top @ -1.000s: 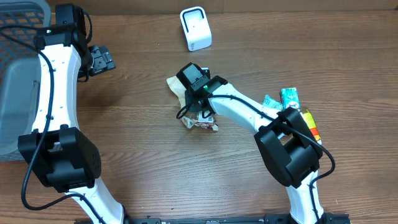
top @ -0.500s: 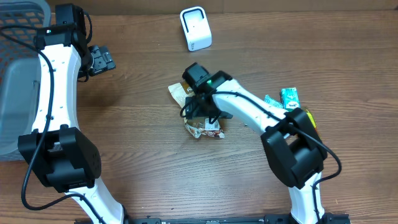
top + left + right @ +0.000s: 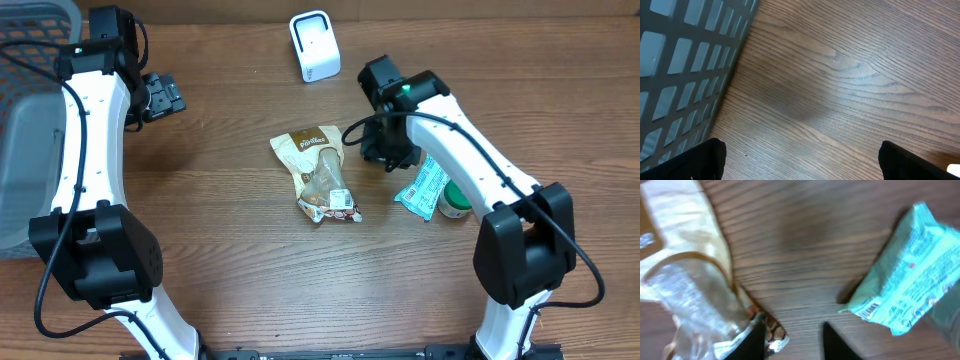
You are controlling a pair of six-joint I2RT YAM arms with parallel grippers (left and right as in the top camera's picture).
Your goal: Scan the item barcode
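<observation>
You look down on a brown wood-grain table (image 3: 230, 280), with 12 o'clock at the far edge. A crumpled snack pouch, tan paper at the top and clear plastic below (image 3: 320, 175), lies flat at the centre of the table. No gripper touches it. A white boxy barcode scanner (image 3: 314, 45) stands at 12 o'clock from the pouch, well apart from it.

The right gripper (image 3: 385, 150) hangs at about 2 o'clock from the pouch, near its upper corner. In the right wrist view its two dark fingers (image 3: 752, 340) stand apart, with bare wood and a corner of the pouch showing in the gap between them. They hold nothing. From that view the pouch lies at 9 o'clock and a teal plastic packet with small printing (image 3: 422, 188) lies at 3 o'clock.

In the overhead view the teal packet lies flat at 3 o'clock from the pouch, just below the right gripper. A green round object (image 3: 455, 203) is beside the packet's 4 o'clock edge.

The left gripper (image 3: 160, 97) hovers at 10 o'clock from the pouch, well apart from it. In the left wrist view its fingers (image 3: 695, 160) are spread wide over bare wood and hold nothing. A grey slotted plastic basket (image 3: 20, 130) fills the table's 9 o'clock edge.
</observation>
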